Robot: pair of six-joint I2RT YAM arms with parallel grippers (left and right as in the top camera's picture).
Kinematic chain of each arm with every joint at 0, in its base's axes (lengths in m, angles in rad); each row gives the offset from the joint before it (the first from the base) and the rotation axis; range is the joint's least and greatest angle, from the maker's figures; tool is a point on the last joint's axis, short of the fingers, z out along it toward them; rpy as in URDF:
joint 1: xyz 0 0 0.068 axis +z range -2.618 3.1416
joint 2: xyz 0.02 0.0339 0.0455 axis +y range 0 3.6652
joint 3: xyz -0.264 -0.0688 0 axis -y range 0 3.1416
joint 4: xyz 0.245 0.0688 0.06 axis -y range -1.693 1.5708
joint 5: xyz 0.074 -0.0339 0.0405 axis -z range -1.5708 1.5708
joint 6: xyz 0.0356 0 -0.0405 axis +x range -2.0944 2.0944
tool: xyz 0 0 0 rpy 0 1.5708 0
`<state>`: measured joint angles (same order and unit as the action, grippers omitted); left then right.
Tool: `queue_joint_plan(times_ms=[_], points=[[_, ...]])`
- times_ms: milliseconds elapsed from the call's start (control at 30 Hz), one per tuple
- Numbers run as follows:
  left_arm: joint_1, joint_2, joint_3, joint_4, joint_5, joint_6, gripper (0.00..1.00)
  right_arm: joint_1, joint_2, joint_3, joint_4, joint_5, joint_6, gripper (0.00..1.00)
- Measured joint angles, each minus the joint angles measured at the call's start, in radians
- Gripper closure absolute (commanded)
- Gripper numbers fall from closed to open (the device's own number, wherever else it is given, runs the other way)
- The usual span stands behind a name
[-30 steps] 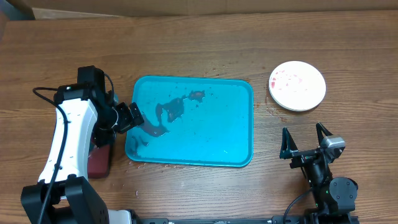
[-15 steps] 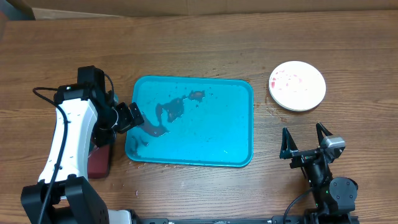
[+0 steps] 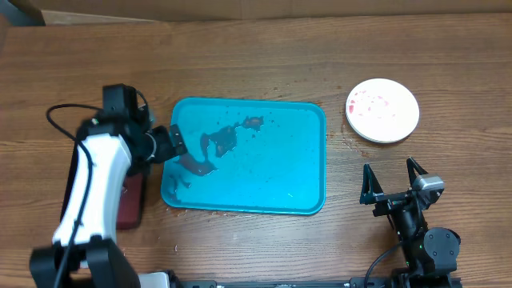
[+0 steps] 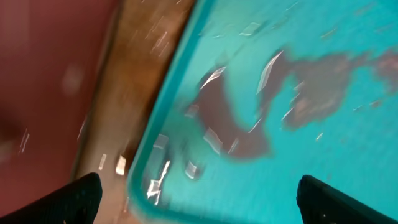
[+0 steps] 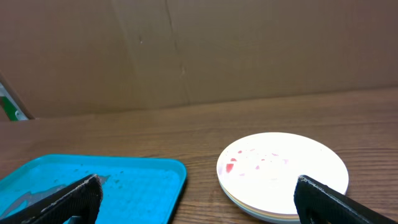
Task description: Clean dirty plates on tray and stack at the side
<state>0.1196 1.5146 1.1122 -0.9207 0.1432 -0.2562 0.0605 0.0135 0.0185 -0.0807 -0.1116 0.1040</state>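
The blue tray (image 3: 304, 172) lies mid-table with reddish-brown smears on its left half and no plates on it. A stack of plates (image 3: 382, 110), white one on top with red specks, sits on the table to the tray's right; it also shows in the right wrist view (image 5: 283, 174). My left gripper (image 3: 172, 144) is open and empty over the tray's left rim (image 4: 155, 155). My right gripper (image 3: 394, 182) is open and empty near the table's front right, short of the plates.
A black tray with a dark red inside (image 3: 128, 204) lies left of the blue tray, partly under my left arm. A cardboard wall (image 5: 199, 50) stands behind the table.
My left arm has shifted slightly toward the far side of the table, and its wrist view is blurred by motion. The right arm has not moved.
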Motion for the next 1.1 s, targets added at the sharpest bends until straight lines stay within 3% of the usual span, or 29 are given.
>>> queue_joint_plan(times_ms=[200, 567, 933, 1100], points=[[-0.109, -0.319, -0.321, 0.342, 0.027, 0.130, 0.00, 0.000, -0.001, 0.000, 0.000, 0.000, 0.000, 0.00], [-0.113, -0.903, -0.815, 0.641, 0.032, 0.208, 0.00, 0.000, -0.001, 0.000, 0.000, 0.001, 0.000, 0.00], [-0.113, -1.209, -1.009, 0.938, 0.032, 0.212, 0.01, 0.000, -0.001, 0.000, 0.000, 0.001, 0.000, 0.00], [-0.113, -1.295, -1.082, 0.974, 0.031, 0.212, 0.00, 0.000, -0.001, 0.000, 0.000, 0.001, 0.000, 0.00]])
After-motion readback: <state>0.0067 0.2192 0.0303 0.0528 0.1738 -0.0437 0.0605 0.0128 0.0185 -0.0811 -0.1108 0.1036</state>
